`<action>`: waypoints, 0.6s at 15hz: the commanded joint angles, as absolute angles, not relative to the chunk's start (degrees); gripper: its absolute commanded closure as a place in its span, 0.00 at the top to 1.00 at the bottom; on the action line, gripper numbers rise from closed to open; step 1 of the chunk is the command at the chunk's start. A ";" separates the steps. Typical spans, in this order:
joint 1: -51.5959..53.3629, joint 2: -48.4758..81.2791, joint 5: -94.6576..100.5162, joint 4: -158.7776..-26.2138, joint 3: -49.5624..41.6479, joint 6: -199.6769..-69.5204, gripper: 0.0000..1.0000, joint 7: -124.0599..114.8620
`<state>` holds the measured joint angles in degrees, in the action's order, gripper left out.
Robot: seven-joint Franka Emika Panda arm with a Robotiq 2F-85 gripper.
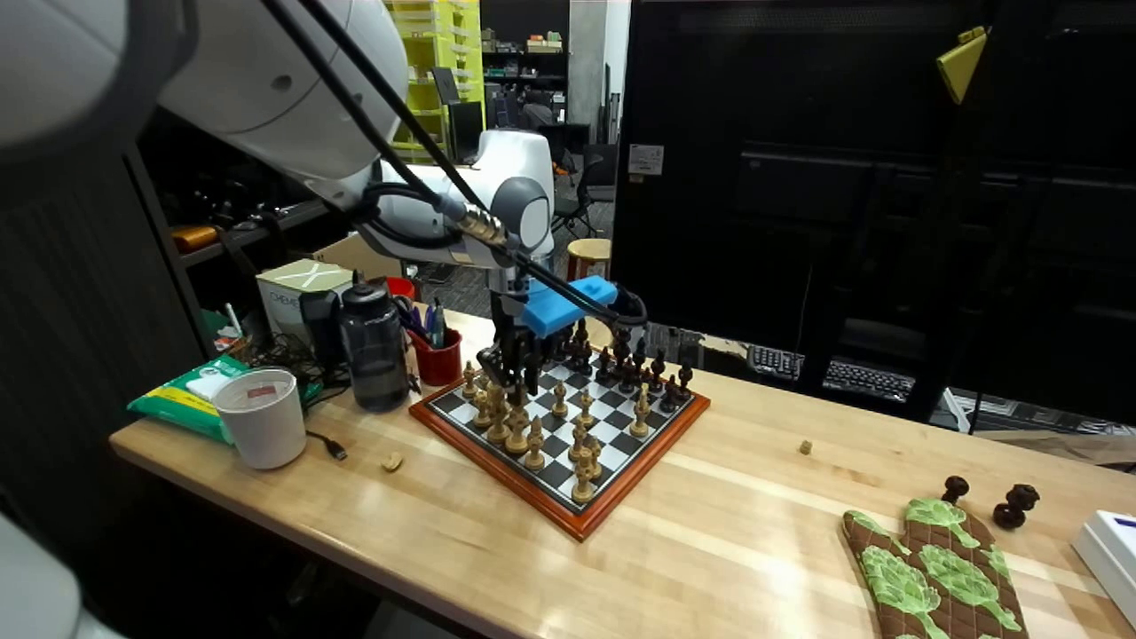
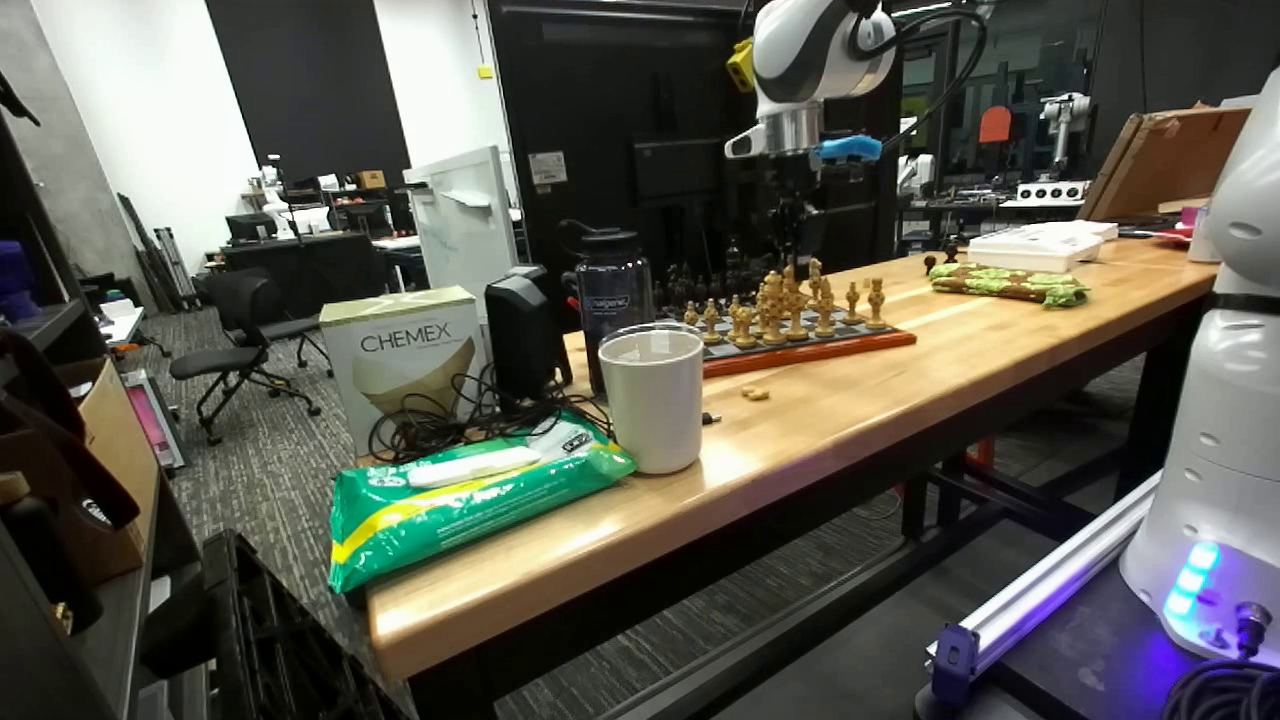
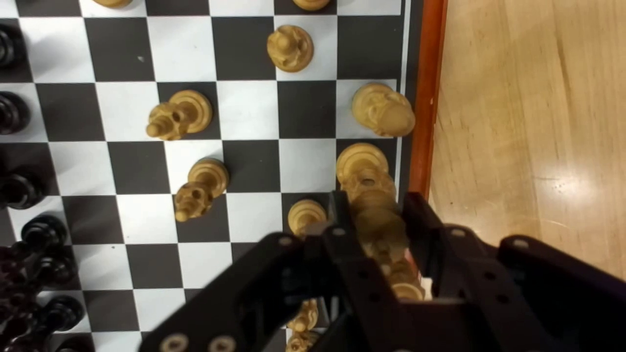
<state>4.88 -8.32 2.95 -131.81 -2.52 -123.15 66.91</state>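
Note:
My gripper [image 3: 376, 205] points down at the near side of a chessboard, its dark fingers [image 3: 343, 210] on either side of a tall tan chess piece [image 3: 368, 178]. No gap shows between the fingers and the middle of that piece, whose base rests on a dark square by the board's red-brown rim [image 3: 430, 98]. A shorter tan piece [image 3: 305, 212] stands close outside one finger, partly covered by it. Another tall tan piece [image 3: 384, 110] occupies the neighbouring edge square. In an exterior view the gripper [image 1: 515, 377] reaches in among the tan pieces; its fingertips are hard to see.
Dark chess pieces [image 3: 12, 112] line the far side of the board. Beside it stand a red pen cup [image 1: 439, 359], a water bottle [image 1: 374, 355] and a white cup [image 1: 264, 422]. A patterned oven mitt [image 1: 932, 572] and two loose dark pieces [image 1: 1016, 506] lie farther along the table.

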 commanded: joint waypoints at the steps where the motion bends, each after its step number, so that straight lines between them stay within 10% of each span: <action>1: 4.20 -8.32 2.08 -130.76 -2.12 -121.79 0.08 68.37; 9: 4.14 -8.85 1.67 -130.25 -2.19 -120.42 0.08 68.33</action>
